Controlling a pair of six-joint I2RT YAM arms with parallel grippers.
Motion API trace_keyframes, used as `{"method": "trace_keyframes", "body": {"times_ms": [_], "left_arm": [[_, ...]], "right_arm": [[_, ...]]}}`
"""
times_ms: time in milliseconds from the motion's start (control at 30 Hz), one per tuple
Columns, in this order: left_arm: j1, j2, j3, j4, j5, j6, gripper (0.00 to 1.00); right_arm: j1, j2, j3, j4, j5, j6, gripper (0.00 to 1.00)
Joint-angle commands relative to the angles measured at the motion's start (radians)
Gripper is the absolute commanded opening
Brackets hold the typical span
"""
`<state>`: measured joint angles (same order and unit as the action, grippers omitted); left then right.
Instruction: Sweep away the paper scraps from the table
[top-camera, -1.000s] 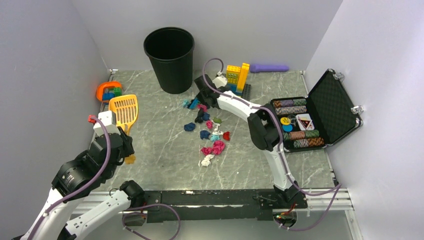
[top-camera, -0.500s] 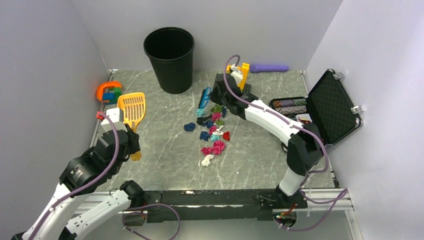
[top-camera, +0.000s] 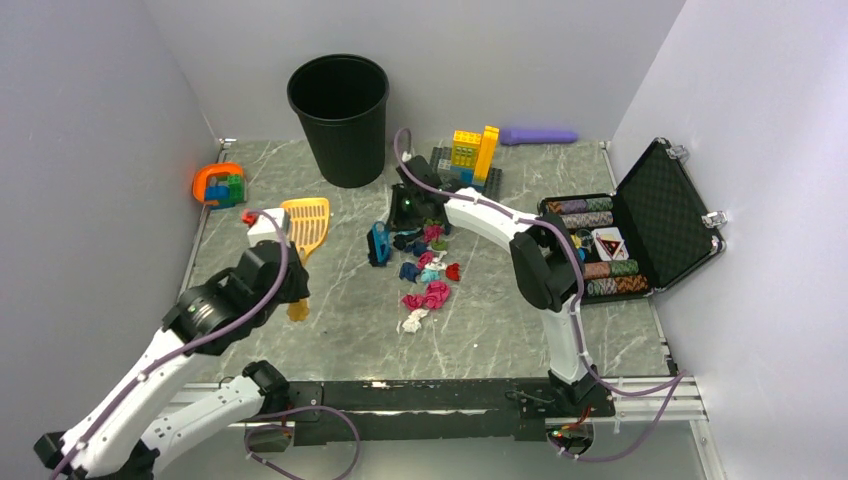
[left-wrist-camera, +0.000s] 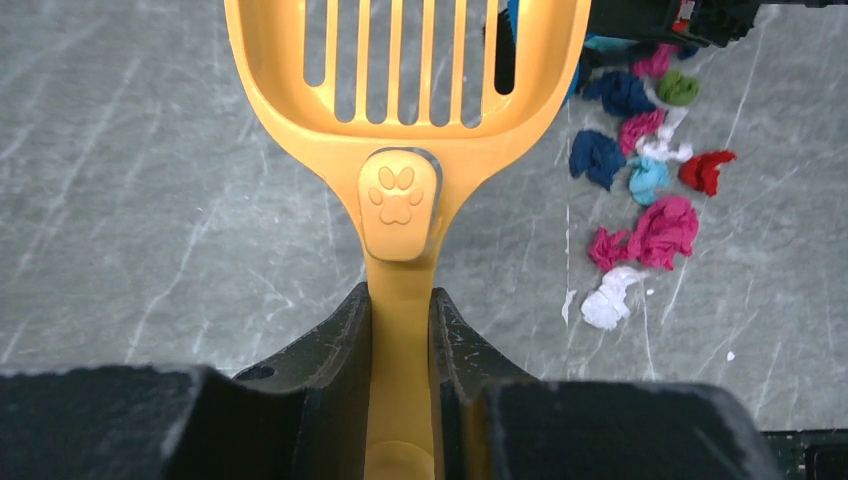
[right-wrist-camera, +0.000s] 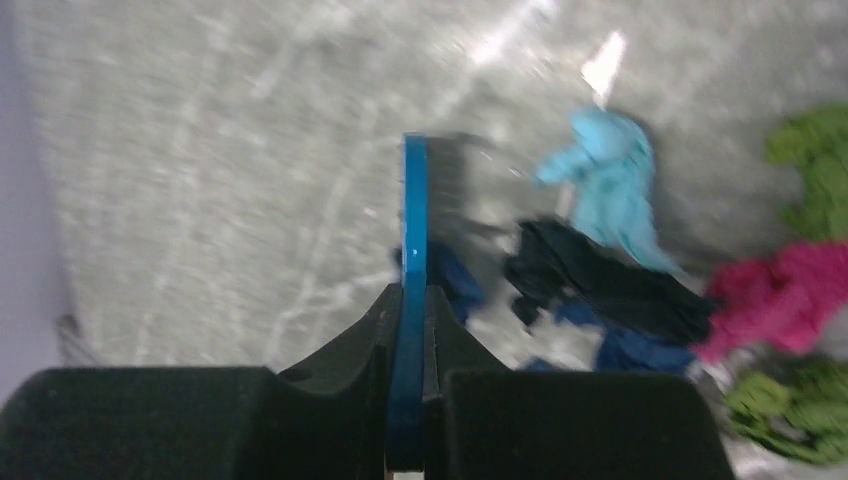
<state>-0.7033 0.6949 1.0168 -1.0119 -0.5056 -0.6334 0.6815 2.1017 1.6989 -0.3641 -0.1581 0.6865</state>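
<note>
Left hand (left-wrist-camera: 400, 320): near left of the counter; fingers clamped on the handle of the orange scoop (left-wrist-camera: 400, 200), just below its paw-print badge.
Orange scoop: slotted head pointed far, over bare counter left of the scraps. Contact with the surface could not be told.
Counter (top-camera: 330, 310): grey-green marble pattern, white veins.
Paper scraps (top-camera: 432, 295): loose cluster at mid-counter, running near to far. White wad nearest, then magenta, then red, teal and navy; pink and green at the far end. All lay right of the scoop head, apart from it.
Right hand (right-wrist-camera: 408, 300): at the far end of the cluster; fingers pressed together on a thin blue tool (right-wrist-camera: 414, 200).
Blue tool: seen edge-on from the wrist, on the left flank of the far scraps; a navy scrap just beside it. Wrist view was blurred, so contact could not be told.
Case (top-camera: 665, 210): open, right edge of the counter, rows of chips (top-camera: 600, 270) inside.
Bricks (top-camera: 475, 155): stacked, far centre.
Black bin (top-camera: 338, 115): upright, far, left of the bricks.
</note>
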Motion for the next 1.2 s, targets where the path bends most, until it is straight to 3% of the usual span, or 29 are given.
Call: {"method": "trace_keyframes", "body": {"times_ms": [0,200,333,533,867,1000,1167], "left_arm": [[0.003,0.102,-0.017,0.059,0.11,-0.048,0.0],[0.004,0.256,-0.022,0.129,0.194,-0.013,0.0],[0.002,0.392,0.0,0.154,0.246,0.024,0.0],[0.004,0.551,0.005,0.189,0.311,0.07,0.0],[0.001,0.566,-0.054,0.31,0.423,0.097,0.0],[-0.001,0.56,-0.032,0.305,0.438,0.115,0.0],[-0.005,0.525,0.001,0.293,0.416,0.118,0.0]], "right_arm": [[-0.01,-0.049,-0.041,-0.173,0.097,-0.062,0.0],[-0.041,-0.162,-0.082,-0.327,0.303,-0.1,0.0],[-0.047,-0.291,-0.117,-0.322,0.367,-0.167,0.0],[-0.054,-0.479,-0.257,-0.086,0.153,-0.221,0.0],[-0.057,-0.427,-0.214,0.067,-0.206,-0.115,0.0],[-0.055,-0.363,-0.188,0.027,-0.233,-0.106,0.0],[-0.054,-0.266,-0.139,-0.148,-0.14,-0.138,0.0]]}}
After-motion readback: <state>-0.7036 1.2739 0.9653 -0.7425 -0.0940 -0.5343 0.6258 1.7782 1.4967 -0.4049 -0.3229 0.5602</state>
